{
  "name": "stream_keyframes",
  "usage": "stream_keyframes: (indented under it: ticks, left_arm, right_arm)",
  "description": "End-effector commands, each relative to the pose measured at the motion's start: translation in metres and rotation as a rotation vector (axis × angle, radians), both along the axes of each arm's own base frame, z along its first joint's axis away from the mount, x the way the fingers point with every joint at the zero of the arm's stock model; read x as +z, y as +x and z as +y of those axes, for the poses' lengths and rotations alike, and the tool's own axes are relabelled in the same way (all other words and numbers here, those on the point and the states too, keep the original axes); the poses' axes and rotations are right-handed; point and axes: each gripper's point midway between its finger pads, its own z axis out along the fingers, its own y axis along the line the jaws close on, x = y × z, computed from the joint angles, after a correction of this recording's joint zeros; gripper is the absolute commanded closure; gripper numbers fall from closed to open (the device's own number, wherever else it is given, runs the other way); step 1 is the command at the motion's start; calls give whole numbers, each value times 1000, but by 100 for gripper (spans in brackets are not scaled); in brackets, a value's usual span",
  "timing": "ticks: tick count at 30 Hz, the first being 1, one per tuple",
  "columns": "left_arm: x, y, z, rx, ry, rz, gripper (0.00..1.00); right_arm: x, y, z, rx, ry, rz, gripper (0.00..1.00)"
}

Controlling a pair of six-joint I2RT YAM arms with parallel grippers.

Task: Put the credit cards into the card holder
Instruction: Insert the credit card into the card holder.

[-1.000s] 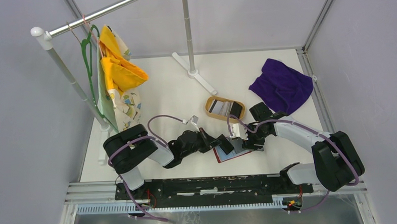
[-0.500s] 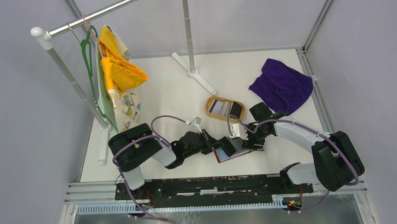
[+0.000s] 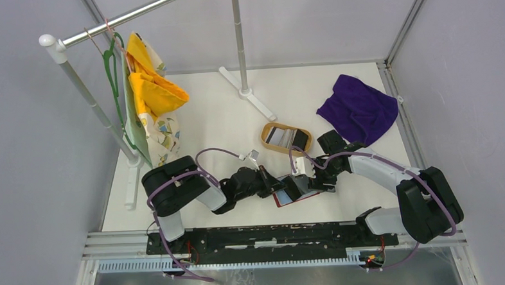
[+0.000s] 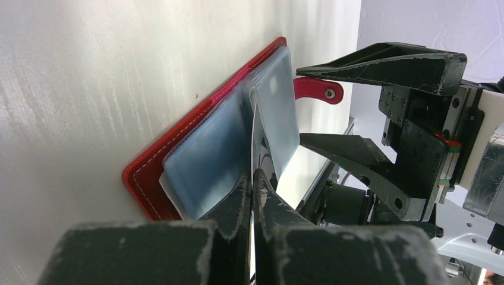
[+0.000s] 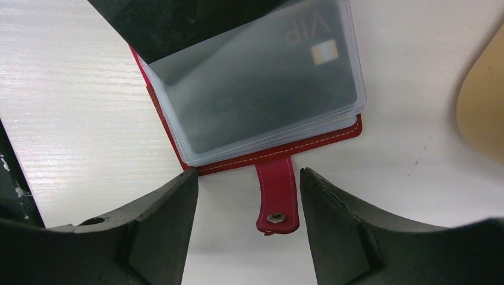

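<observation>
The red card holder (image 3: 298, 197) lies open on the table, clear sleeves up (image 4: 148, 172) (image 5: 267, 155). My left gripper (image 3: 288, 187) (image 4: 252, 178) is shut on a thin credit card (image 4: 254, 133), seen edge-on with its far end between the sleeves. Through the top sleeve the right wrist view shows a dark credit card (image 5: 261, 89) marked VIP. My right gripper (image 3: 308, 178) (image 5: 246, 175) stands open at the holder's far edge, its fingers either side of the snap tab (image 5: 276, 202) (image 4: 315, 90) without touching it. More credit cards (image 3: 287, 137) lie in the tray.
A tan oval wooden tray (image 3: 266, 137) (image 5: 481, 113) sits just beyond the holder. A purple cloth (image 3: 359, 109) lies at the back right. A clothes rack with a yellow garment (image 3: 148, 89) stands at the left, and a pole base (image 3: 248, 91) at the back.
My left arm has moved only slightly, keeping its card at the holder. The right arm and the holder have stayed put.
</observation>
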Motion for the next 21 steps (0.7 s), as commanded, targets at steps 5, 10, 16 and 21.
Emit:
stream_keyframes:
  ticks: [5, 10, 16, 21]
  left_arm:
    - [-5, -1, -4, 11, 9, 52, 98]
    - [-8, 0, -7, 4, 17, 64, 98]
    - [-9, -1, -11, -8, 16, 74, 98]
    - [-10, -1, -14, -18, 16, 79, 98]
  right_arm:
    - [-6, -7, -7, 12, -35, 30, 31]
    - [-6, -7, -7, 12, -35, 31, 30]
    - [-6, -8, -7, 13, -35, 30, 30]
    - [-6, -7, -7, 12, -35, 29, 31]
